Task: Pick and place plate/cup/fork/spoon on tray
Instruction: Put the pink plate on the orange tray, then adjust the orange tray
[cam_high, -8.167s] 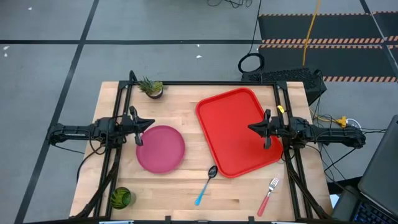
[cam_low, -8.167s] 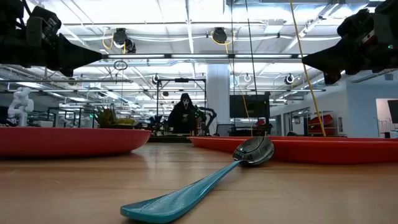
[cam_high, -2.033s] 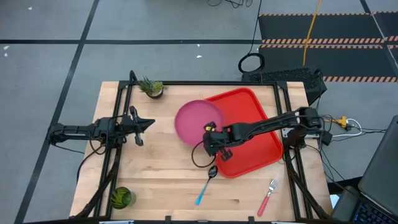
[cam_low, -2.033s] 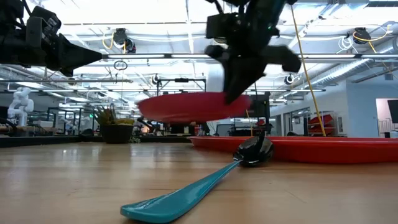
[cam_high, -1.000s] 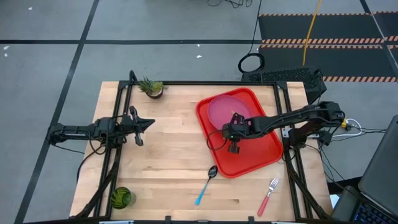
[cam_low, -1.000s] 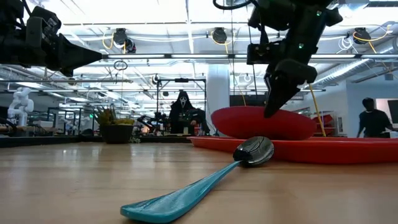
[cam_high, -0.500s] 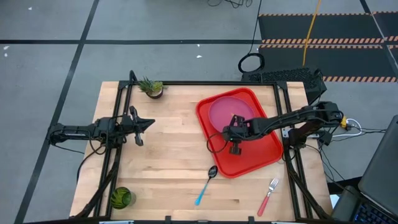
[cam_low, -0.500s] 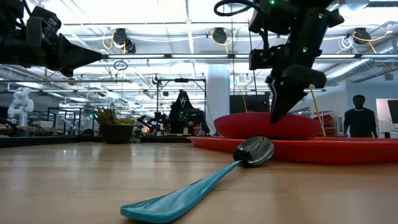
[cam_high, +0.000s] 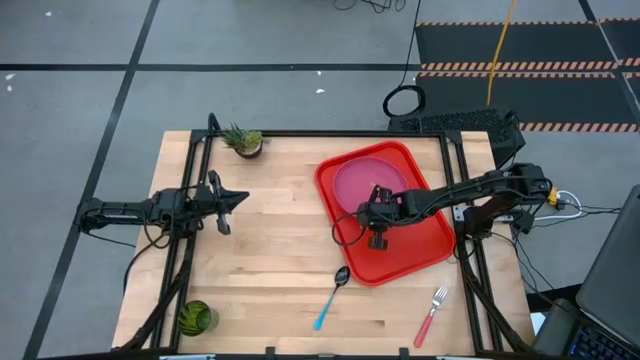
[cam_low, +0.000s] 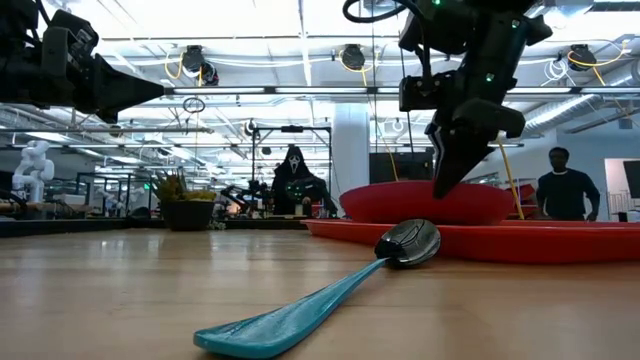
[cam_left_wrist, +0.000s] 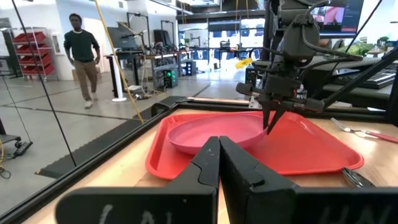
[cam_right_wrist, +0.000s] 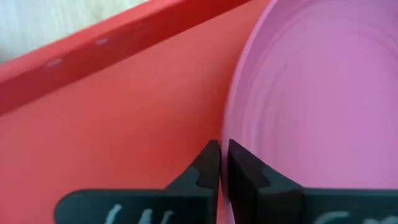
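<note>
The pink plate (cam_high: 358, 180) lies in the far half of the red tray (cam_high: 425, 245). It also shows in the low view (cam_low: 415, 204) and the left wrist view (cam_left_wrist: 208, 132). My right gripper (cam_high: 378, 204) stands over the plate's near-right rim, starting to open around it. My left gripper (cam_high: 226, 200) is shut and empty, in the air at the table's left. The blue-handled spoon (cam_high: 330, 296) lies on the table before the tray's near edge. The red-handled fork (cam_high: 432, 314) lies at the near right. The green cup (cam_high: 196, 318) stands at the near left corner. My right gripper has the plate's raised rim (cam_right_wrist: 231, 127) between its two fingers, on the plate's near-right side. The fingers (cam_low: 442, 178) come from above, pointing down. The plate's underside is on the tray's floor; whether the held side is raised, I cannot tell.
A small potted plant (cam_high: 243, 141) stands at the far left of the table. The tray's near half (cam_high: 400, 255) is bare. Black frame rails run along the table's left, right and far edges. A person (cam_low: 560, 195) walks in the room beyond.
My right gripper has gone down a little over the tray with the plate. The plate has come down from a tilt and now lies flatter on the tray's far half. The gripper is starting to open around the rim.
</note>
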